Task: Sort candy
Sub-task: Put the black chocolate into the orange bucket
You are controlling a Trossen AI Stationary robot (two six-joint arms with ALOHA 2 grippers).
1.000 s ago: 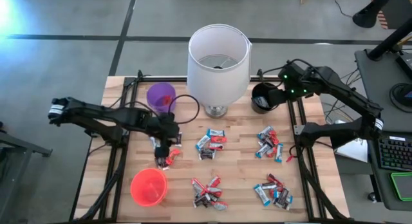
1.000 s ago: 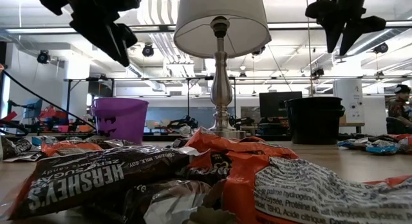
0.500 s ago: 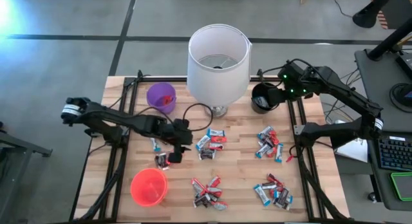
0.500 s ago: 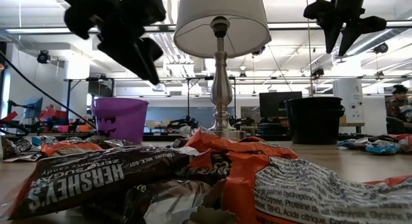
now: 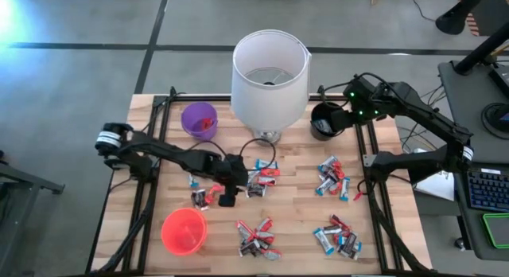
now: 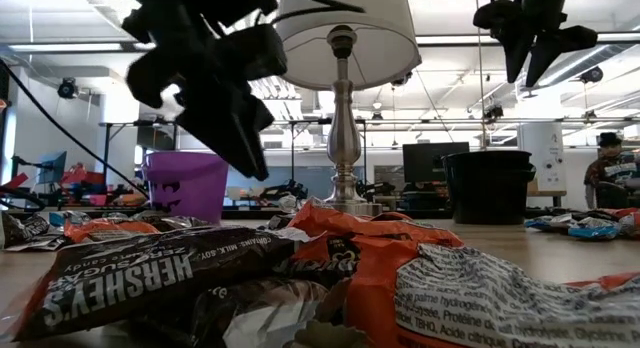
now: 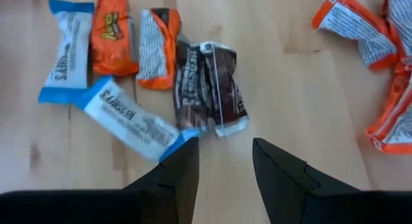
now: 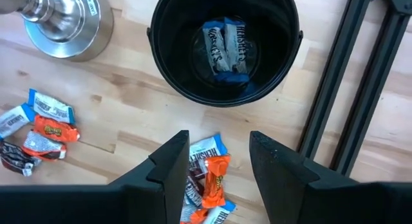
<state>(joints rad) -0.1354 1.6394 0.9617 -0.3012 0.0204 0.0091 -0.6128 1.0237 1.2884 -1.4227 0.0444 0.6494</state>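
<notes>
Hanging right under the right gripper [image 8: 215, 161], fingers apart and empty: black cup [image 8: 224, 45] holding a couple of light blue-and-white bars [image 8: 226, 47]. Just beside that cup, a mixed pile of candy [image 8: 205, 180] sitting on the table [image 5: 298, 169], and a bit further off the metal lamp base [image 8: 64, 23].

Sitting over on the left side, left gripper [image 7: 223, 161], fingers apart too, nothing between them, hovering low over the boards. Lying just ahead of the fingertips: a dark brown bar [image 7: 209, 87], with a blue-and-white one [image 7: 132, 119] almost touching one finger, then orange wrappers [image 7: 114, 35] and another blue-and-white bar [image 7: 64, 50] beyond. Farther out from that gripper: red cup [image 5: 184, 232], looking empty from above, and purple cup [image 5: 199, 119] with something red showing inside. More candy piles sitting well apart from it toward the right half of the table.

Compared with a second ago: left arm reaching further toward the middle of the table, gripper now sitting between the small heap near the red cup and the central pile by the lamp [image 5: 270, 78]. Right arm staying put over the black cup, same spot, same spread of fingers. Cups and piles not looking shifted.
</notes>
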